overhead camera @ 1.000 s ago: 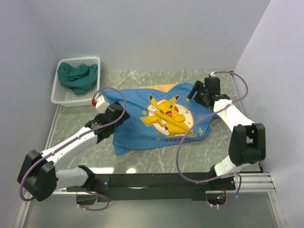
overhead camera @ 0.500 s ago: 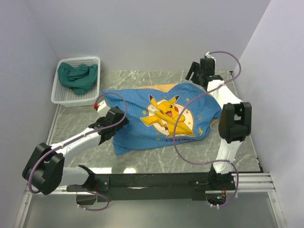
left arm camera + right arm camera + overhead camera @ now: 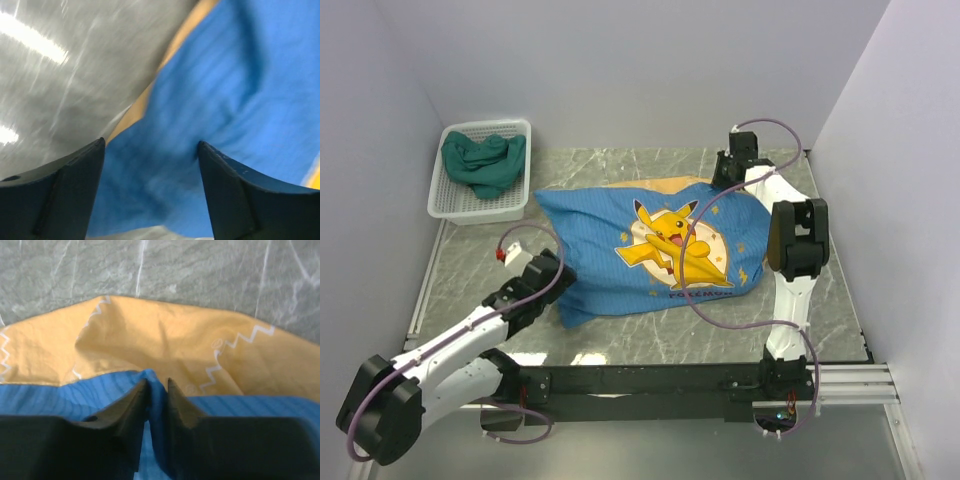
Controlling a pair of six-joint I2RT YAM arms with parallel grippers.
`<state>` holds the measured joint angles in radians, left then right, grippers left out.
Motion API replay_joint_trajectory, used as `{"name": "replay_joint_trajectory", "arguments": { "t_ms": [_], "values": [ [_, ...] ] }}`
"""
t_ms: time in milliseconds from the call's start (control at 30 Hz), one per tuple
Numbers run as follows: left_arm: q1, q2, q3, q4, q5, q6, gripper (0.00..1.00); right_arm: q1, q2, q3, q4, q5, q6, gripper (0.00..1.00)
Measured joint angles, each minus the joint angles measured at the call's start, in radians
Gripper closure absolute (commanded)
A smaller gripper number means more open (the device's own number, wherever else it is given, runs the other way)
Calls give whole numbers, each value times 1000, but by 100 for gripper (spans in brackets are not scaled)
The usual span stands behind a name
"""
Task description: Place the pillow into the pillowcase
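Worktop (image 3: 620, 335) of grey-green marbled pattern, on which one pillowcase (image 3: 620, 225), one basket (image 3: 448, 207) and two arms are counted.

The pillowcase is laid across the middle of the worktop, its long side running from the left-centre towards the right edge. Its outside is a finely striped blue woven fabric, printed with one yellow Pikachu (image 3: 672, 245) inside a pale circle. A mustard-yellow lining (image 3: 165, 340), marked with white zigzag lines, is exposed along the far edge. The case is softly swollen and creased. The pillow is not seen in any view, so whether it lies inside cannot be told.

The left gripper (image 3: 151, 144) is held at the near-left corner of the case. Its two dark, wedge-shaped fingers are spread wide over the blue cloth, and nothing is grasped.

The right gripper (image 3: 156, 385) is placed at the far-right corner of the case, near the far edge of the worktop. Its two fingers are clenched on a raised ridge of the blue fabric, just below the yellow lining.

The basket, a white rectangular plastic lattice, is set in the far-left corner. One crumpled dark green cloth (image 3: 485, 162) is held in it.

One purplish cable is looped along each arm.
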<state>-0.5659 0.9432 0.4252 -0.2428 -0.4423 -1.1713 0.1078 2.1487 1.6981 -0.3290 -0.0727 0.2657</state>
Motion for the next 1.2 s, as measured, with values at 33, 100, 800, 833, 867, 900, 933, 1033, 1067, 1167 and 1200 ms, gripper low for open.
{"name": "replay_joint_trajectory", "arguments": {
  "t_ms": [33,100,800,833,867,900,933,1033,1067,1167,1200],
  "values": [
    [0,-4,-32,13,13,-6,26,0,4,13,-11,0,0,87],
    [-3,-3,-81,36,41,-25,27,-1,10,36,-31,0,4,91],
    [-204,-53,-127,-82,50,-133,43,-32,27,88,-124,-7,33,98],
    [-213,-32,-121,-69,41,-137,43,-32,31,99,-125,-8,33,98],
    [-220,-10,-112,-55,39,-139,43,-33,33,105,-126,-9,33,98],
    [-228,20,-103,-36,35,-141,54,-33,34,110,-128,-11,34,99],
    [-232,44,-93,-20,34,-142,62,-33,34,113,-130,-15,34,99],
    [-237,120,-63,4,27,-140,99,-33,35,119,-135,-19,35,100],
    [-233,131,-58,0,26,-140,99,-33,35,122,-138,-19,35,100],
    [-177,117,-47,-36,40,-103,99,-36,36,138,-154,-15,37,100],
    [-127,94,-44,-58,50,-86,99,-39,36,145,-160,-12,40,100]
  ]
}}
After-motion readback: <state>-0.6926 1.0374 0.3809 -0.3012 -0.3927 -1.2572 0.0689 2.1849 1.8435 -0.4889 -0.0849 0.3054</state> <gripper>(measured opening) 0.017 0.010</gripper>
